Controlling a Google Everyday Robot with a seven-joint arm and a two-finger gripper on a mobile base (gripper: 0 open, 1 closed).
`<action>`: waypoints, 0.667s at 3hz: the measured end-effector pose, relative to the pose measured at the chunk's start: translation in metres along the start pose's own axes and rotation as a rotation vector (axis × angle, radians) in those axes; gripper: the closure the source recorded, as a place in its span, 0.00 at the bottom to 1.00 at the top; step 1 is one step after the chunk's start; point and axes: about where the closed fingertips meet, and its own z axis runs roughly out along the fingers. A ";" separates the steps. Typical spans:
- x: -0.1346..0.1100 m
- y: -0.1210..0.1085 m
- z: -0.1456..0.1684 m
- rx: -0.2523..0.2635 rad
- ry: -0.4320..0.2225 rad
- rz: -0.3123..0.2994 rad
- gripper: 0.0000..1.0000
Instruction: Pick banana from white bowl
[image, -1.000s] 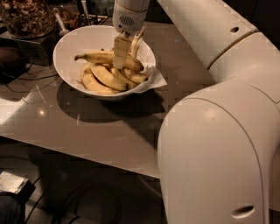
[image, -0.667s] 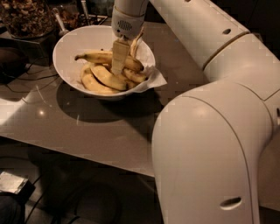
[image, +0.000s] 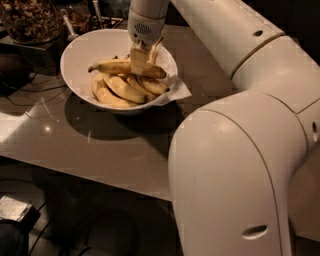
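Note:
The white bowl (image: 80, 46) stands at the back left of the grey table, with a paper liner (image: 178, 90) poking over its right rim. The long, nearly straight banana (image: 112, 66) lies across the top of the pile in the bowl. My gripper (image: 144, 62) reaches straight down into the bowl. Its fingers (image: 137, 61) straddle the banana's middle and are closing on it. Several shorter, curved bananas (image: 120, 89) lie beneath it.
My white arm (image: 235, 150) fills the right half of the view. A glass jar of brown nuts (image: 30, 20) and utensils (image: 67, 25) stand behind the bowl at the left. Dark cables (image: 20, 95) lie by the table's left edge (image: 30, 125).
The gripper has sunk slightly in the bowl, and its fingers are now closer together around the long banana. The arm's elbow has shifted.

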 end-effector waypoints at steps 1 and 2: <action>0.000 0.000 0.000 0.000 0.000 0.000 0.97; -0.008 -0.003 -0.007 0.033 -0.037 -0.013 1.00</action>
